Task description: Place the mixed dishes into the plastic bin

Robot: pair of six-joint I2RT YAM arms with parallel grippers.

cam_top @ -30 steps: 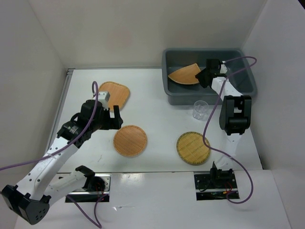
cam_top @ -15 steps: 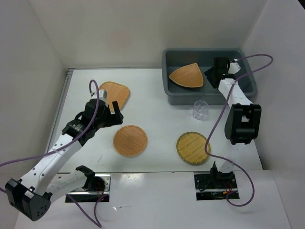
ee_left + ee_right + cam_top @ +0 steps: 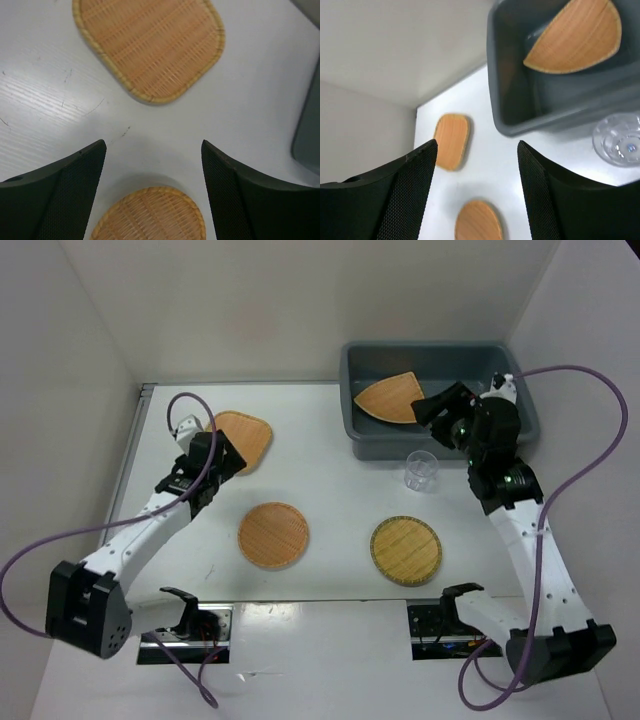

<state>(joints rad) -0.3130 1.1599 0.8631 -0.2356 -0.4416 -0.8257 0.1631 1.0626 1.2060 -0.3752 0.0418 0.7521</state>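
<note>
One rounded-triangular plate (image 3: 390, 398) already lies inside the plastic bin (image 3: 350, 390), which stands at about 1 o'clock on the worktop (image 3: 340, 490). Four dishes are outside it.

The left hand (image 3: 220, 454) hangs over bare worktop with its fingers spread and nothing between them. In its wrist view a rounded-rectangular plate (image 3: 150, 45) lies flat at 12 o'clock from the fingertips, apart from them. Its long axis runs roughly from 10 to 4 o'clock. The round orange plate (image 3: 150, 215) sits at 6 o'clock, partly under the hand. This arm is plainly the nearer one to both, and the rectangular plate looks like its likelier next pick. A flat plate gives little edge to pinch, so the fingers would probably have to straddle a rim.

The right hand (image 3: 442, 408) is also spread and empty, above the bin's near wall. The glass cup (image 3: 421, 470) stands upright just outside that wall, at about 6 o'clock from the hand in the top view. The pale yellow round plate (image 3: 406, 550) lies beyond it in the same direction. Both seem to fall to the right arm.
</note>
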